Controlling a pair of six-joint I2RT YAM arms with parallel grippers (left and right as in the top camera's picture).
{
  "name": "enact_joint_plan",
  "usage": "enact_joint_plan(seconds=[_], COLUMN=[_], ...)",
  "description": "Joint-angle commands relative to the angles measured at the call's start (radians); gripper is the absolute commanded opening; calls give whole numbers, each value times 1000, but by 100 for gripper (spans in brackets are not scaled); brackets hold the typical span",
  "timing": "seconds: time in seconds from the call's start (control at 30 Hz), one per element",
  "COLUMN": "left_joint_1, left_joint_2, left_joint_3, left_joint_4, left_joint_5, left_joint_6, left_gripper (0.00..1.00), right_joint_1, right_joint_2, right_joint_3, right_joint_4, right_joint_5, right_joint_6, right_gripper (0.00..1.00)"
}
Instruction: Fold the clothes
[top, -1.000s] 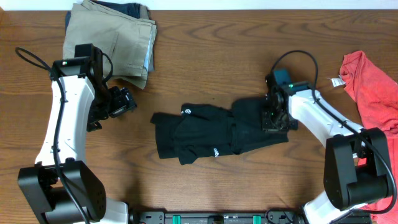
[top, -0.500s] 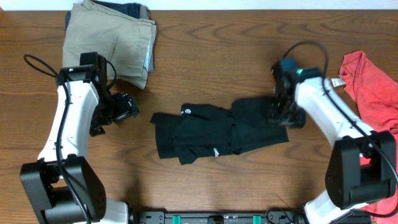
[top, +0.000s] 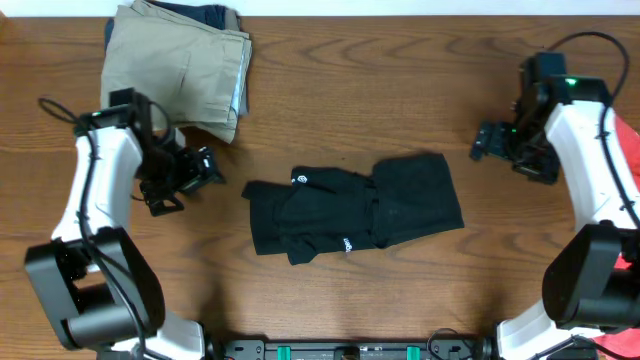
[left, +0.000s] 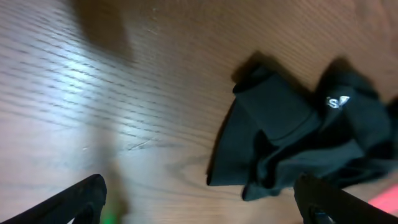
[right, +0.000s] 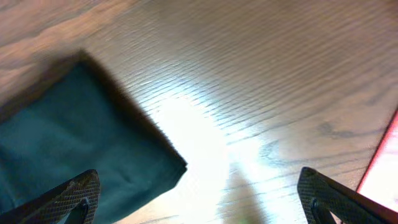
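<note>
The right gripper (top: 492, 140) is seen with its jaws spread wide and nothing held between them. It is poised over bare wood at about 2 o'clock from the black garment (top: 350, 210), clear of the cloth. In its wrist view only the two fingertips are shown at the lower corners, with one corner of the dark fabric below them at 9 o'clock. The left gripper (top: 190, 172) is likewise fully parted and empty, set at 9 o'clock from the garment and apart from it. The garment is laid crumpled and partly doubled over at the middle of the table (top: 350, 90), and two small white marks can be made out on it, though they cannot be read. Khaki trousers (top: 185, 60) are piled at 11 o'clock, their top edge cut off by the frame. A red shirt (right: 384, 163) is largely hidden behind the right arm — only a strip is shown at 3 o'clock.
</note>
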Motion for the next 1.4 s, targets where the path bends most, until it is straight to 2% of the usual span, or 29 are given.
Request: enact_joint_plan(seconds=[0.0, 0.1, 0.33, 0.63, 0.9, 1.0, 1.03, 1.2, 1.27, 1.3, 1.37], left_joint_1=[40, 30, -53, -167, -266, -295, -303, -310, -310, -310, -310], left_joint_2=[52, 79, 88, 89, 89, 89, 89, 89, 89, 89, 89], left_joint_3=[-17, -47, -208, -375, -390, -390, -390, -390, -389, -389, -389], left_joint_4=[-29, -35, 88, 364, 464, 492, 500, 517, 523, 525, 523], left_joint_5=[239, 295, 328, 353, 351, 305, 283, 251, 249, 243, 221], left_joint_6=[156, 215, 205, 19, -52, -111, -137, -177, -177, -180, -185], left_gripper=[98, 98, 98, 98, 98, 100, 96, 61, 52, 45, 19], right_joint_1=[-40, -47, -44, -44, -44, -44, -44, -44, -44, -44, -44], right_joint_2=[-4, -4, -4, -4, -4, -4, -4, -4, -4, -4, -4], right_joint_3=[3, 2, 2, 2, 2, 2, 2, 1, 1, 1, 1], right_joint_4=[-4, 0, 9, 8, 5, 0, -1, -6, -7, -7, -9], right_joint_5=[6, 2, 1, -6, -10, -26, -28, -28, -29, -29, -28], right_joint_6=[13, 13, 13, 13, 13, 13, 13, 13, 13, 13, 13], right_gripper=[99, 99, 99, 99, 99, 99, 99, 99, 99, 99, 99])
